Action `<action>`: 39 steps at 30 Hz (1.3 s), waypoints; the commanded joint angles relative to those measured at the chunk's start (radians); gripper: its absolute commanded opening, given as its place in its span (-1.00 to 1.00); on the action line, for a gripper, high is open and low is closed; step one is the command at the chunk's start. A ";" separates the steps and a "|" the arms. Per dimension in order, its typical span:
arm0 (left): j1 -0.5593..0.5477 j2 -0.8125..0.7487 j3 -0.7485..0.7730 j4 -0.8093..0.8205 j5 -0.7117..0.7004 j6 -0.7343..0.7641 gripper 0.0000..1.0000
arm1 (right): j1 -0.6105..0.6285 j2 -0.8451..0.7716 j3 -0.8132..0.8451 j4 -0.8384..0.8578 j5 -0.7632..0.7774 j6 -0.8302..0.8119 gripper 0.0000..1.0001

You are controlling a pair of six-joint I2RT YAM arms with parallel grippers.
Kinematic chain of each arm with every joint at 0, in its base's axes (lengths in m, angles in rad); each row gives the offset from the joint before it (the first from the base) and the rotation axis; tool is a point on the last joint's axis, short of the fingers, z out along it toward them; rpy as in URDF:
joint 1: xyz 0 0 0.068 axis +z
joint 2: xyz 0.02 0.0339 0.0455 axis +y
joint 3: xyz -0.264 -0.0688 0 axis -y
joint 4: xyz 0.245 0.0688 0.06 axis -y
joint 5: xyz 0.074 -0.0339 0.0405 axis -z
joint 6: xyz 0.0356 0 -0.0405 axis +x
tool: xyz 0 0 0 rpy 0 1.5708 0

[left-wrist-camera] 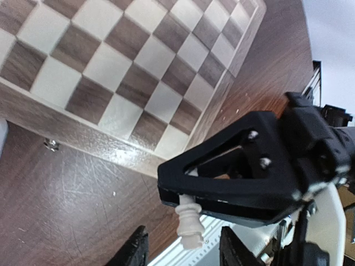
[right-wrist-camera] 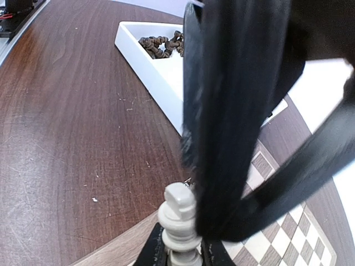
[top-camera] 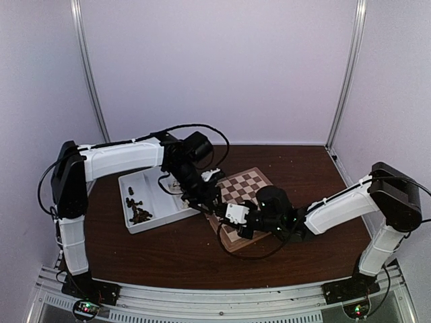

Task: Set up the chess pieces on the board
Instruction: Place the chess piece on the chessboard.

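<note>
At the near left corner of the board (left-wrist-camera: 138, 72), we find the tips of both arms crowded together. The right gripper (right-wrist-camera: 180, 252) pinches a cream chess piece (right-wrist-camera: 177, 216), a small turned figurine of stacked rings under a blocky top, smooth and matte. Its black fingers press on the figurine's lower body. From the left wrist we see this piece jutting out of that gripper's triangular black finger frame, just off the board's light wood border and over the table (left-wrist-camera: 66, 194). The left gripper (left-wrist-camera: 186, 249) stands spread, with one dark finger on either side of the piece and neither touching it. The board is a thick slab of cream and brown squares with the grain showing. The table is dark reddish wood, scuffed with fine scratches. Just beside the board lies a white tray (top-camera: 158, 202) of plain plastic, with dark pieces (top-camera: 139, 212) clustered along its left side.
</note>
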State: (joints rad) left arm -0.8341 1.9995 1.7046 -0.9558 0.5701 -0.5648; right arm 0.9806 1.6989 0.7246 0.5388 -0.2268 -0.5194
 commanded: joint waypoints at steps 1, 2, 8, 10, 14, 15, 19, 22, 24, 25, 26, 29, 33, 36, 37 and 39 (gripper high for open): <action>-0.003 -0.150 -0.118 0.234 -0.091 -0.048 -0.06 | 0.005 -0.038 -0.044 0.128 0.017 0.091 -0.78; -0.003 -0.185 -0.170 0.289 -0.107 -0.058 -0.05 | 0.004 -0.042 -0.048 0.136 0.017 0.115 -0.78; -0.005 -0.370 -0.448 0.603 -0.175 -0.104 0.04 | 0.001 -0.074 -0.053 0.156 -0.028 0.242 -0.78; -0.005 -0.420 -0.522 0.699 -0.184 -0.108 0.05 | 0.002 -0.094 -0.061 0.169 -0.046 0.272 -0.77; -0.007 -0.478 -0.608 0.836 -0.159 -0.091 0.04 | 0.000 -0.134 -0.054 0.159 -0.118 0.335 -0.78; -0.011 -0.490 -0.625 0.867 -0.155 -0.078 0.03 | -0.001 -0.144 -0.047 0.147 -0.136 0.352 -0.78; -0.075 -0.605 -0.753 1.100 -0.217 0.069 0.00 | -0.004 -0.172 -0.017 0.097 -0.198 0.406 -0.79; -0.118 -0.704 -0.863 1.247 -0.275 0.180 0.01 | -0.013 -0.192 -0.012 0.103 -0.232 0.456 -0.78; -0.118 -0.746 -0.922 1.309 -0.284 0.211 0.01 | -0.016 -0.205 -0.008 0.094 -0.244 0.473 -0.79; -0.118 -0.765 -0.943 1.350 -0.274 0.234 0.01 | -0.016 -0.214 -0.008 0.090 -0.249 0.477 -0.79; -0.118 -0.773 -0.963 1.380 -0.253 0.251 0.04 | -0.017 -0.221 -0.006 0.082 -0.250 0.480 -0.79; -0.118 -0.770 -0.996 1.436 -0.229 0.268 0.09 | -0.017 -0.236 0.011 0.048 -0.259 0.484 -0.79; -0.119 -0.742 -0.985 1.435 -0.264 0.268 0.07 | -0.017 -0.248 0.024 0.037 -0.280 0.501 -0.80; -0.119 -0.722 -0.988 1.491 -0.278 0.270 0.04 | -0.017 -0.254 0.027 0.038 -0.285 0.509 -0.80; -0.118 -0.717 -0.988 1.509 -0.285 0.271 0.04 | -0.017 -0.254 0.028 0.036 -0.286 0.509 -0.81; -0.118 -0.695 -0.970 1.527 -0.284 0.274 0.03 | -0.017 -0.254 0.031 0.032 -0.283 0.509 -0.81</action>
State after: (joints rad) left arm -0.9565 1.2758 0.7235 0.4446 0.3092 -0.3195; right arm 0.9680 1.4693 0.7300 0.5804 -0.4892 -0.0296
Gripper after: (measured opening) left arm 0.519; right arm 0.183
